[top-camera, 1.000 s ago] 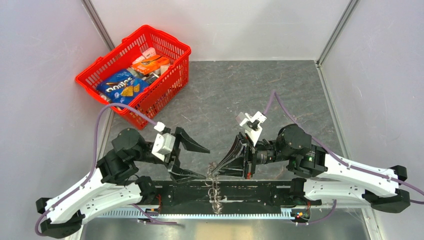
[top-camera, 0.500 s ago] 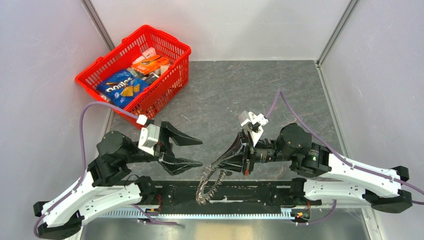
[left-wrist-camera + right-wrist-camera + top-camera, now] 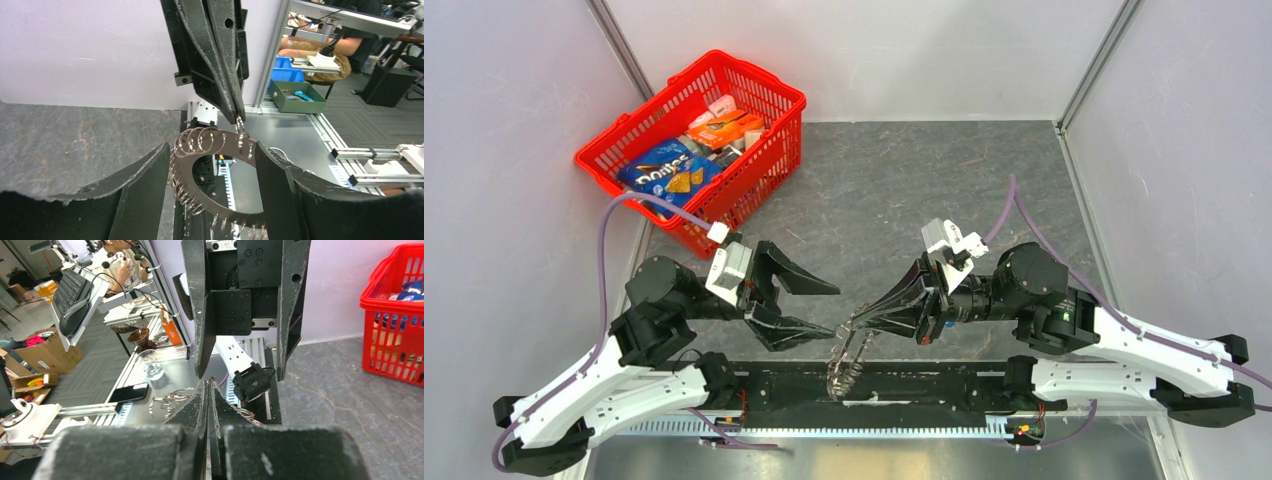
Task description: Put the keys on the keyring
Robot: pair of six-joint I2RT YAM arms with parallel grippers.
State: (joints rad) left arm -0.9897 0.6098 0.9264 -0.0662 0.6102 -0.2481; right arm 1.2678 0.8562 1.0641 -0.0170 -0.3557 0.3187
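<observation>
Top external view, right gripper (image 3: 856, 325) closed tight, pinching the top of the keys (image 3: 846, 355), keys dangling over the near edge of the table (image 3: 904, 190), left gripper (image 3: 834, 311) wide open just beside them, holding nothing, red basket (image 3: 759, 150) far left.

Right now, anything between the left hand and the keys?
Nothing visible. The keys hang from the tips of the shut right hand. The left wrist view shows them framed in the gap between the fingers of the open left hand, with only air in front.
</observation>
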